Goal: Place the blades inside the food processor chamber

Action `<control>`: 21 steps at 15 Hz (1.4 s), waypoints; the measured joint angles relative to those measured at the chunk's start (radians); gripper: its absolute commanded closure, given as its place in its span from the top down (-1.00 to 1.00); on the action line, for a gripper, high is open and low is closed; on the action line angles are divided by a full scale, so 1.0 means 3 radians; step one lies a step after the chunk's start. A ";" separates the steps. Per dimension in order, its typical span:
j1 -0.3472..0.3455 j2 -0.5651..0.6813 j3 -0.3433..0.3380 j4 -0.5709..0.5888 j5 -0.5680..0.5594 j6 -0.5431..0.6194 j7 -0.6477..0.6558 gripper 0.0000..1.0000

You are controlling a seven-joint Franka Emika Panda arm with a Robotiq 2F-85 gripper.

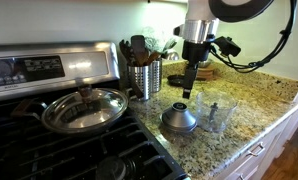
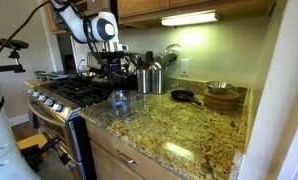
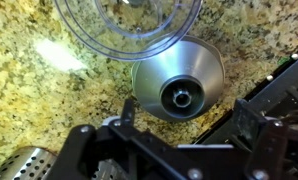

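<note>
Kitchen, speckled stone counter (image 1: 261, 104), with a stove (image 1: 39, 150) at the left.

Item 1. Gripper (image 1: 189, 88): hangs above the counter over the grey dome (image 1: 179, 119). Its jaws are spread wide and we see nothing between them.

Item 2. Clear bowl (image 1: 217, 113): stands upright with its mouth up, just right of the dome and near it; we cannot tell if they touch. In the wrist view the dome fills the middle and the bowl's rim (image 3: 129, 30) sits past it at the top edge. From the gripper, then, the bowl lies to the right, beyond the dome.

Item 3. Blades: we can make them out standing inside the clear bowl. We record no long axis for them.

Item 4. Steel canister (image 1: 144, 80) of utensils: far left of the dome, beside the stove.

Item 5. Lidded pan (image 1: 84, 108): on the stove, well apart from the bowl.

Our judgement: nothing is in hand yet. The coming move need not carry the blades to the bowl, as they are already inside it.
</note>
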 measured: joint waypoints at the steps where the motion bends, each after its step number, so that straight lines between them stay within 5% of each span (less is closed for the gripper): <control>1: 0.0000 0.0076 0.0012 0.0050 -0.0028 0.0000 -0.0030 1.00; 13: 0.0000 0.0532 0.0069 0.0272 -0.0087 0.0000 -0.0217 1.00; 15: 0.0000 0.0573 0.0070 0.0274 -0.0087 0.0000 -0.0248 0.47; 21: -0.0001 0.0623 0.0086 0.0304 -0.0087 0.0000 -0.0301 -0.29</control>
